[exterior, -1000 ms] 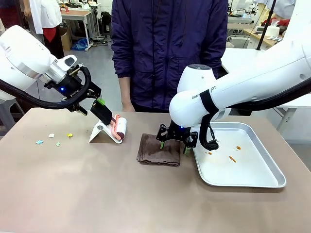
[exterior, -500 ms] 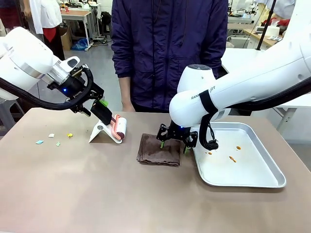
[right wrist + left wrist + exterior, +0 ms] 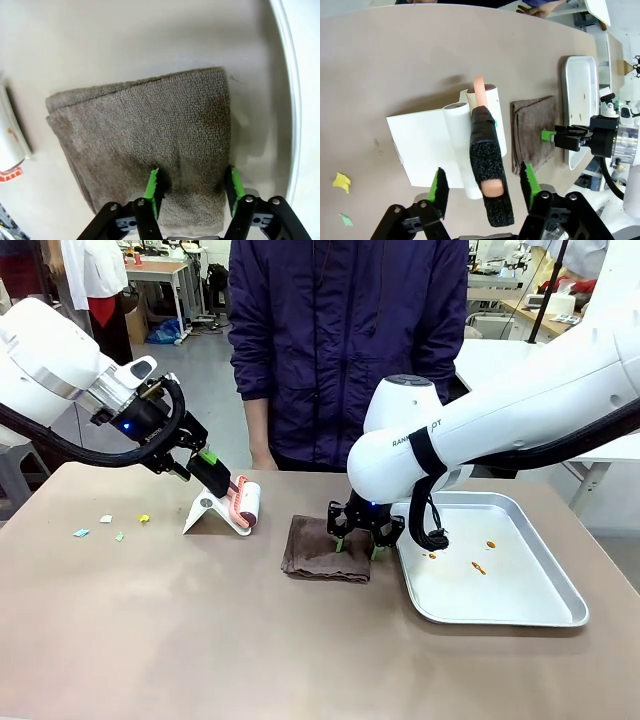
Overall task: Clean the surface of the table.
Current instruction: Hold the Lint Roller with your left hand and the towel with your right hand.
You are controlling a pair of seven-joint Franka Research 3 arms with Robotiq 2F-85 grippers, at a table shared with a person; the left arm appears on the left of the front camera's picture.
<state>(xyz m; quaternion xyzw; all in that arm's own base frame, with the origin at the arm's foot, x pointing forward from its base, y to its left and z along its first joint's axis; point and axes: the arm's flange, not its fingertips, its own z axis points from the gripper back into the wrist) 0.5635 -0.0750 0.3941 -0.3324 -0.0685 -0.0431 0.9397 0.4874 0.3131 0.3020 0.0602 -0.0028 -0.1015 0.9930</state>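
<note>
The brownish table carries a folded brown cloth at its middle and a lint roller leaning on a white stand. My left gripper straddles the roller's black-sleeved handle; in the left wrist view a gap shows between each green pad and the handle. My right gripper is down on the cloth's right edge. Its fingers stand apart and press into the cloth, with a strip of it between them.
Small coloured paper scraps lie on the table's left part. A silver tray with orange-brown spots sits right of the cloth. A person in a dark jacket stands at the far edge.
My left gripper slid lower along the roller's handle. The right gripper stayed down at the cloth and its fingers drew closer together.
</note>
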